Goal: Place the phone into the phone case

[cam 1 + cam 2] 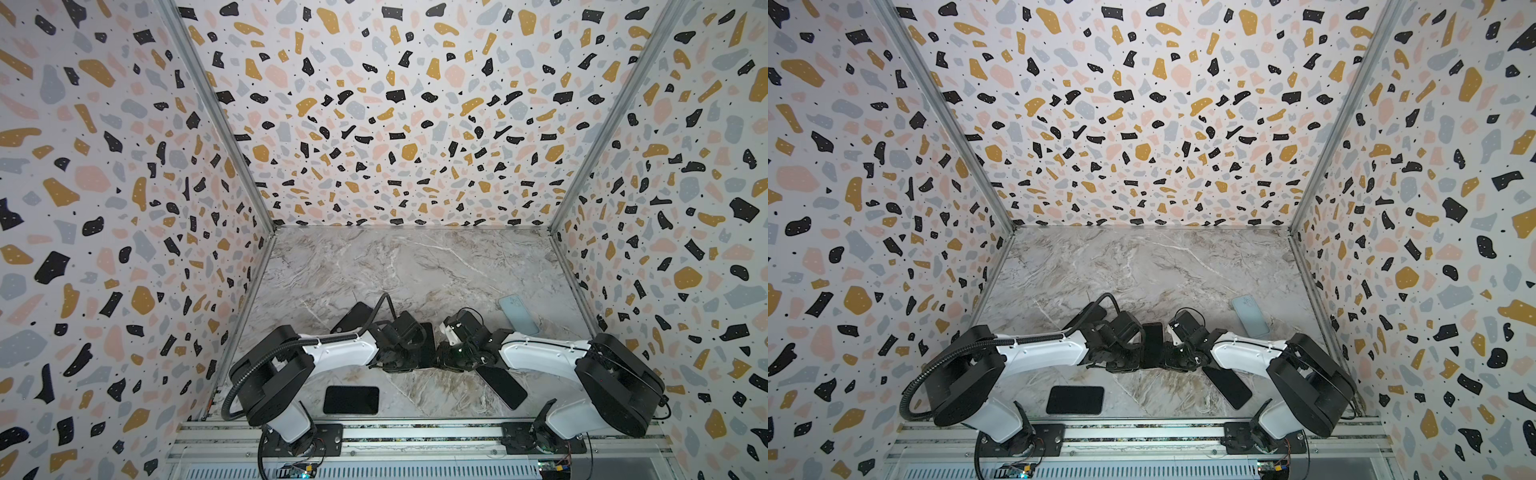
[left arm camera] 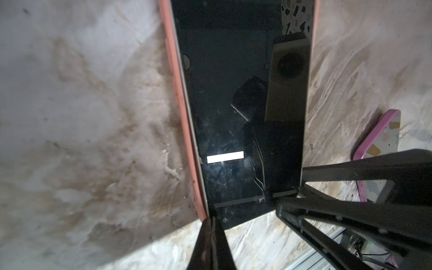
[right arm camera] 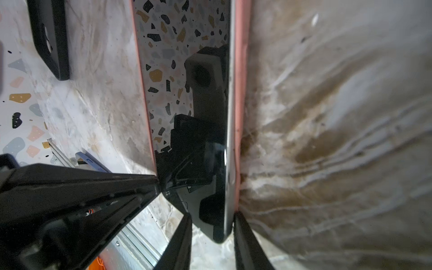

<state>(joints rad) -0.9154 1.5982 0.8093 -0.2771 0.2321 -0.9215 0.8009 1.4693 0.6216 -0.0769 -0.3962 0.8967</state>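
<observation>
salmon-pink rubber frames the job: the phone case (image 2: pixel 177 93) lies flat on the marble table (image 2: pixel 81 128) in the middle of the workspace, and the black phone (image 2: pixel 233 131) lies in it, screen up.

furthest left, the left gripper (image 2: pixel 211 219) reaches in from its own side with its fingers pressed together. its tip sits right at the case's near corner, on the left long wall. whether a sliver of that wall is pinched between the fingers i cannot tell.

moving across, both top views show the phone's long axis running from the base rail toward the back wall. both arms therefore meet it side-on at the near short end, about equally close. the salmon wall shows along both long sides further up. at the near end, though, the glass seems to run past the lip, which reads as that end not yet seated.

on the right, the right gripper (image 3: pixel 212 214) straddles the phone's near rounded corner. its jaws are partly apart with a finger close against each side, and it is not yet clamped on the phone.

judging from this, the coming move turns on pressing that near end down and along the long axis into the case, while the left tip steadies the wall.
</observation>
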